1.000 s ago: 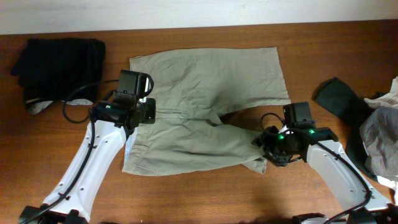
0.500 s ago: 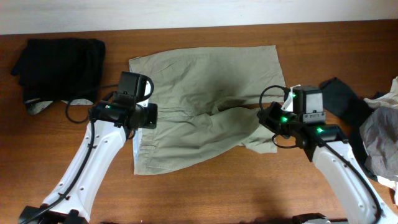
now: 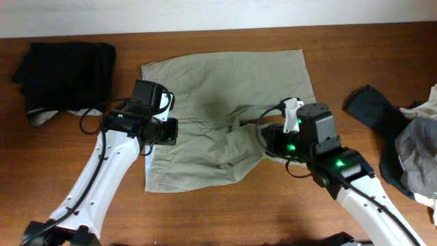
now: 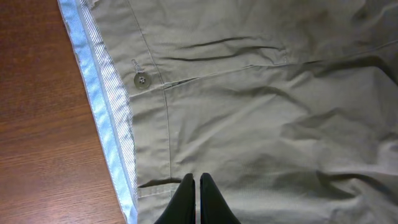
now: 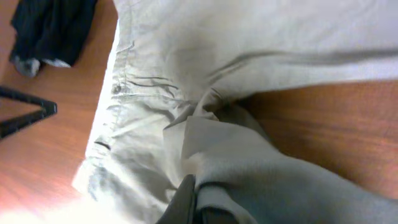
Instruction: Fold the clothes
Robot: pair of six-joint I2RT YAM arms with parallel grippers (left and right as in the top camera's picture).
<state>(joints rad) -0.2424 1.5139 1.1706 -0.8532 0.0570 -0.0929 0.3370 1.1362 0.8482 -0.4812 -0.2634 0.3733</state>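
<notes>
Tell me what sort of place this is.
Probably a robotics test bench, not a home: a wooden table, a left arm and right arm working khaki shorts, a black garment and a clothes heap waiting at the sides.

Three views, one table [image 3: 205,205]
Overhead looks straight down, wide; both wrist views sit close, looking down; all three share the shorts [image 3: 225,89]

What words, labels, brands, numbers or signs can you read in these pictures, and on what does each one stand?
None: no word, number, brand or sign can be read in any view.
The shorts show only a plain button and a striped waistband lining, with no label in sight.
</notes>
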